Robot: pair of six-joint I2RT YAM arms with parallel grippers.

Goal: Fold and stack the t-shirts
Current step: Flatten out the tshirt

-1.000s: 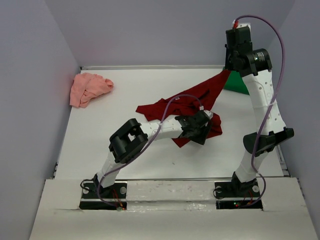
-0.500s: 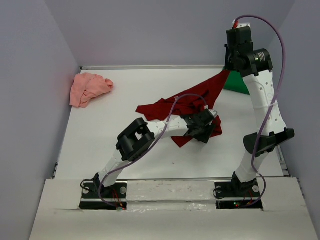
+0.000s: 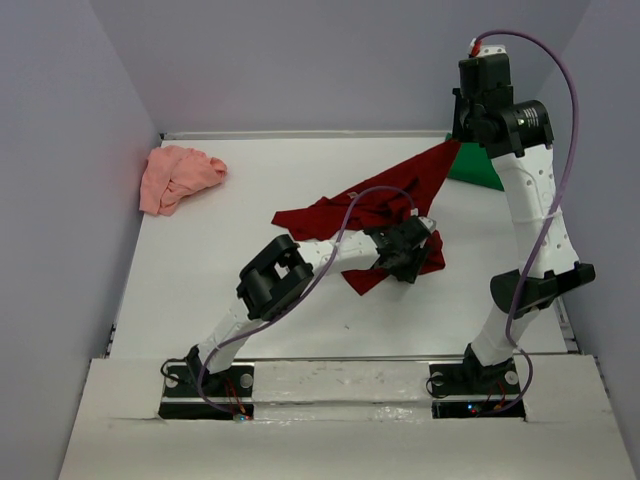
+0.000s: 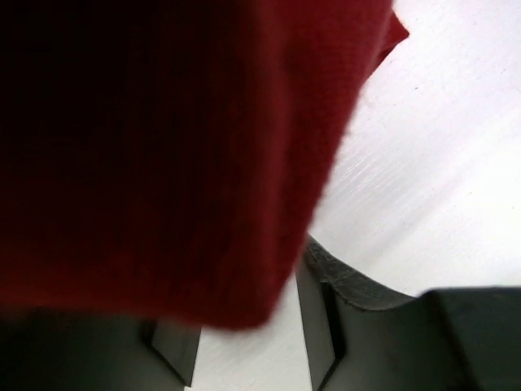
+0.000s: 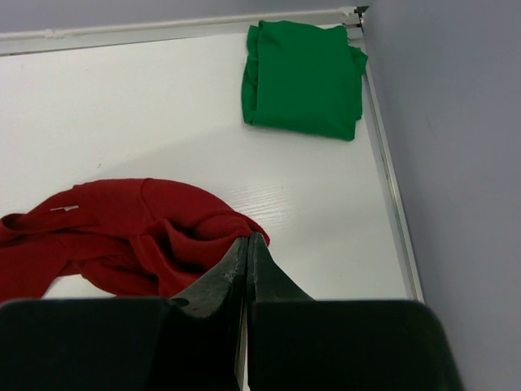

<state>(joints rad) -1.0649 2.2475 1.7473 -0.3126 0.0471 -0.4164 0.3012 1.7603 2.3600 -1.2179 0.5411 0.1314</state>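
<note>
The dark red t-shirt [image 3: 385, 200] lies crumpled mid-table, one corner pulled up and back to the right. My right gripper [image 3: 457, 143] holds that corner in the air; in the right wrist view its jaws [image 5: 247, 241] are shut on the red cloth's [image 5: 106, 236] edge. My left gripper [image 3: 418, 243] is low over the shirt's near right part. In the left wrist view the red cloth [image 4: 163, 147] covers most of the picture and overhangs one finger; the gripper [image 4: 244, 358] is open, with bare table between its fingers. The green t-shirt [image 5: 301, 77] lies folded at the back right. The pink t-shirt [image 3: 175, 177] is bunched at the back left.
Grey walls close the table on the left, back and right. A metal rail [image 5: 391, 187] runs along the right edge, close to the green t-shirt [image 3: 478, 168]. A purple cable [image 3: 345, 215] loops over the left arm above the red cloth.
My left arm has reached a little farther right over the red shirt. My right arm has risen slightly, still holding the corner. The pink and green shirts have not moved.
</note>
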